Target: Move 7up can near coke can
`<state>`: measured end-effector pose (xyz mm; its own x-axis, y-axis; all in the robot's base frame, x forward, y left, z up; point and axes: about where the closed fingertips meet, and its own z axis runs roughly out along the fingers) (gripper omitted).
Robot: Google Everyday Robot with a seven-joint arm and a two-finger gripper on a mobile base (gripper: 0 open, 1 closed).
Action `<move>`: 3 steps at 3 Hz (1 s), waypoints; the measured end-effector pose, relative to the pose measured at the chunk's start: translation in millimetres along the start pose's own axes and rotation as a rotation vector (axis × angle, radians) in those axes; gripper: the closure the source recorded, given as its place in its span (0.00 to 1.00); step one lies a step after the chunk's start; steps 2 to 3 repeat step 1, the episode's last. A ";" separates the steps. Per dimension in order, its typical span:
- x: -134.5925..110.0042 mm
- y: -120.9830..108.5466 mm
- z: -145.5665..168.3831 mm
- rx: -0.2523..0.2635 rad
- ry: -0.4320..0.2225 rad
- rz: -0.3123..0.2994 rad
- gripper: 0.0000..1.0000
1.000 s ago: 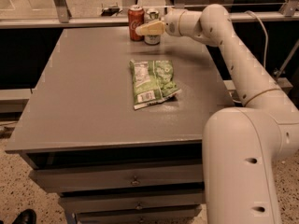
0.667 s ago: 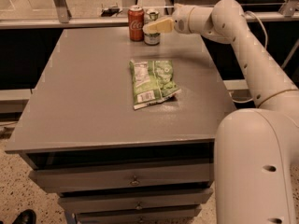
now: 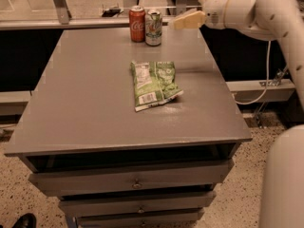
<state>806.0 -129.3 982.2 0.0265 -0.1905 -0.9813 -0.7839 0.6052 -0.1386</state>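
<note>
The 7up can (image 3: 153,27), silver-white with green lettering, stands upright at the far edge of the grey table (image 3: 90,103). The red coke can (image 3: 137,23) stands upright right beside it on its left, nearly touching. My gripper (image 3: 183,21) hangs just right of the 7up can, a short gap away, at about can height over the table's far right corner. It holds nothing. The white arm reaches in from the upper right.
A green chip bag (image 3: 154,83) lies flat in the middle of the table. Drawers (image 3: 136,182) sit under the tabletop. A metal rail and post (image 3: 59,6) run behind the table's far edge. A cable (image 3: 263,87) hangs at the right.
My gripper was around the 7up can beside the coke can. It has let go and drawn back to the right. The 7up can now stands free.
</note>
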 end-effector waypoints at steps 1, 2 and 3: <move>2.5 -4.4 -17.3 0.014 -0.007 0.000 0.00; 2.5 -4.4 -17.3 0.014 -0.007 0.000 0.00; 2.5 -4.4 -17.3 0.014 -0.007 0.000 0.00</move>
